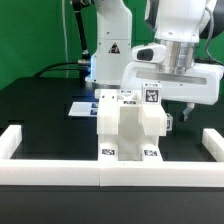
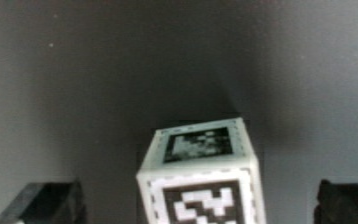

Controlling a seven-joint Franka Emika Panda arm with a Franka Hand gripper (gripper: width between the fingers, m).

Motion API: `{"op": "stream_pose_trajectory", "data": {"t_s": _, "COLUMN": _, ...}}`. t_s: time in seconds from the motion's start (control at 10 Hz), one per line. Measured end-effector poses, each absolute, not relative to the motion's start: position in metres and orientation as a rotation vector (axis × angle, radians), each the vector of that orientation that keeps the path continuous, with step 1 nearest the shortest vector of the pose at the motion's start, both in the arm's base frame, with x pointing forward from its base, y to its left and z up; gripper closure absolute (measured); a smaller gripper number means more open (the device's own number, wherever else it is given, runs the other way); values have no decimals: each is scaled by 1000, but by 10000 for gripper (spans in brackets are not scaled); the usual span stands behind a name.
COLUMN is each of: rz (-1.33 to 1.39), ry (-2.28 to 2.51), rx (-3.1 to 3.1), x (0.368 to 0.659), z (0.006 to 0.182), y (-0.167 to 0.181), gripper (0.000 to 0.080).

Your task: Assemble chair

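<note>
Wrist view, fingers (image 2: pixel 37 203): two dark tips at either side, spread wide, nothing between them gripped.
Gripper (image 2: pixel 197 205): fully parted, empty, poised above a tagged white block with clear gaps on both sides.
Tagged block (image 2: pixel 201 170): white, upright, one black-and-white tag on its top face and another on the face toward the camera; not touching either finger.
Exterior view, gripper (image 1: pixel 186 113): hangs just off the upper corner of the chair, on the exterior view's right; contact cannot be told.
Arm (image 1: pixel 180 40): white, reaching down from above, on the exterior view's right.
Chair (image 1: pixel 130 125): blocky white parts standing together on the black bench, near its front edge, about the middle; tags on the top and low on the front faces.
Border rails (image 1: pixel 185 165): long white rails along the front edge of the bench, turning up at both front corners; the chair stands just behind them.
Marker board (image 1: pixel 82 107): flat white sheet on the bench behind the chair, mostly hidden.
Bench (image 1: pixel 40 110): black surface, green backdrop behind.
</note>
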State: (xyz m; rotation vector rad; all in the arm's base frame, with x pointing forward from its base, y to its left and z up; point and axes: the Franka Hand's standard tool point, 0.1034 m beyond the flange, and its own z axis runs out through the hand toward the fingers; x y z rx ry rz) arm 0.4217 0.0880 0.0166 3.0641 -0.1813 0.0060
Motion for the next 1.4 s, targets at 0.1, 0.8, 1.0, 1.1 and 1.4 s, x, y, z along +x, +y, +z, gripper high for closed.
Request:
{"op": "stream_pose_trajectory", "data": {"t_s": 0.1, "rz": 5, "ry": -181, "rx": 3064, "x": 421, "z": 16, "y": 88, "gripper": 151}}
{"op": "stream_pose_trajectory", "data": {"t_s": 0.8, "rz": -18, "ry": -176, "rx": 3056, "x": 418, "z": 11, "y": 86, "gripper": 151}}
{"op": "stream_pose_trajectory", "data": {"t_s": 1.0, "rz": -20, "ry": -171, "rx": 3055, "x": 415, "z": 10, "y": 94, "gripper": 151}}
{"op": "stream_pose_trajectory", "data": {"t_s": 1.1, "rz": -21, "ry": -166, "rx": 3055, "x": 415, "z": 9, "y": 95, "gripper": 151}}
{"op": "stream_pose_trajectory", "data": {"t_s": 1.4, "rz": -25, "ry": -167, "rx": 3051, "x": 414, "z": 7, "y": 94, "gripper": 151}}
